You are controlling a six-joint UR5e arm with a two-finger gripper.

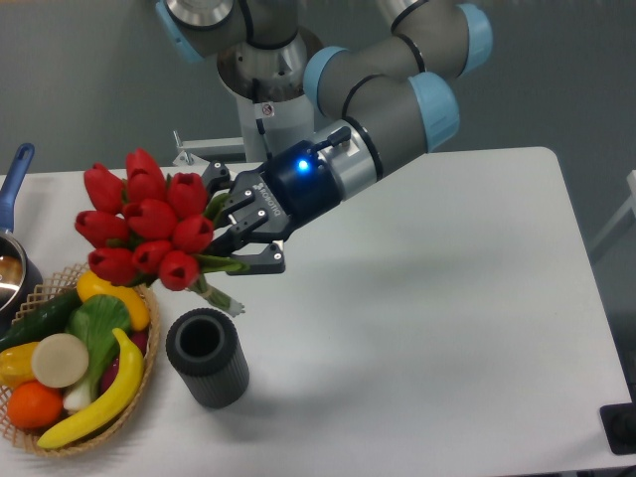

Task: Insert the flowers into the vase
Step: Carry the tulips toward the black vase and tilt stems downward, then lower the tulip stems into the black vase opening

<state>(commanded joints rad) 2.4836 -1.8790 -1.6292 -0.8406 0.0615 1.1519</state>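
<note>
1. End effector (237, 227), dark with a glowing blue light on the wrist, closed on the green stems of the flowers (144, 224); bunch held in the air above the left part of the white table (447, 298).
2. Held tilted, red heads up and to the left, cut stem ends pointing down and right toward the vase (207, 356). Likely angled this way so the stems can go into the mouth first.
3. Stem ends just above and slightly behind the vase mouth, apart from it, not yet inside. Grip placed high on the stems, close under the blooms, apparently to leave the lower stems free to enter.
4. Flowers: a tight cluster of about ten closed red tulip buds, glossy, with green leaves and short green stems. Cluster plainly wider than the vase mouth, so probably only the stems will fit.
5. Vase: small dark grey ribbed cylinder, upright on the table near the front left, round mouth open and empty.
6. Wicker basket (139, 383) of fruit and vegetables just beside the vase on its left; red heads hanging over the basket's far edge.
</note>
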